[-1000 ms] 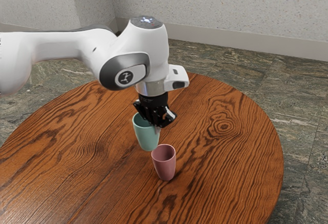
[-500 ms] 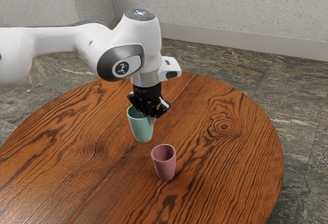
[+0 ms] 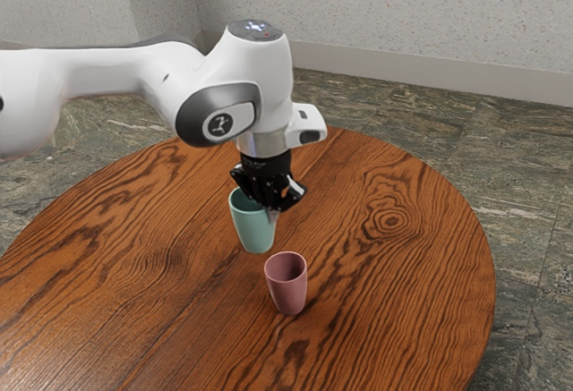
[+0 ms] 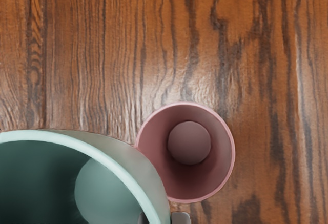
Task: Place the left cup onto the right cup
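My gripper point(image 3: 269, 201) is clamped on the green cup's point(image 3: 253, 230) rim, holding it upright above the table point(image 3: 403, 230), just beside the pink cup point(image 3: 286, 282) standing there.

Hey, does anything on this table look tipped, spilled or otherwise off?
Nothing stands out. The pink cup stands upright on the table, and the hand holds the green cup roughly upright beside it. No spill or damage shows.
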{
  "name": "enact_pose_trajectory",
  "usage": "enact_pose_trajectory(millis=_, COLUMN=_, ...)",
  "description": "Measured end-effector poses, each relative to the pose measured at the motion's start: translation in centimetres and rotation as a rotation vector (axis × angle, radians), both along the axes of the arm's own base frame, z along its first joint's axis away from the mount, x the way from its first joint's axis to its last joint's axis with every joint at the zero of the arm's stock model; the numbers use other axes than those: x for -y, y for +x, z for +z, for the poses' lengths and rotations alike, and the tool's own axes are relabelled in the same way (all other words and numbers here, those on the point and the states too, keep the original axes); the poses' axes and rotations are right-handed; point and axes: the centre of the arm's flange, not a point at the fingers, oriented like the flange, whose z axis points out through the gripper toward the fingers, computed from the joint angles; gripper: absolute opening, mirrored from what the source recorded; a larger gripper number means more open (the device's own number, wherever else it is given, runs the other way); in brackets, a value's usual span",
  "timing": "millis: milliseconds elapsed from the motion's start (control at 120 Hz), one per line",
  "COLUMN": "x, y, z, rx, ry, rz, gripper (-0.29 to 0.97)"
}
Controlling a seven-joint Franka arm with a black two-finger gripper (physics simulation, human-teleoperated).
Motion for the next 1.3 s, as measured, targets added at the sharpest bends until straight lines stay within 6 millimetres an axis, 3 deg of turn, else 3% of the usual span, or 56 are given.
enact_pose_trajectory(millis=225, x=-0.1, y=0.6, z=0.1, rx=-0.002, ry=-0.003, rz=0.008, gripper=-0.1)
enact_pose_trajectory(millis=650, x=2.5, y=-0.1, z=0.2, rx=0.006, ry=0.014, rz=-0.036, gripper=-0.1)
enact_pose_trajectory(millis=1042, x=3.2, y=-0.3, z=-0.2, rx=0.003, ry=0.013, rz=-0.028, gripper=-0.1)
enact_pose_trajectory(millis=1300, x=4.5, y=-0.5, z=0.7, rx=0.019, ry=0.002, rz=-0.031, gripper=-0.1)
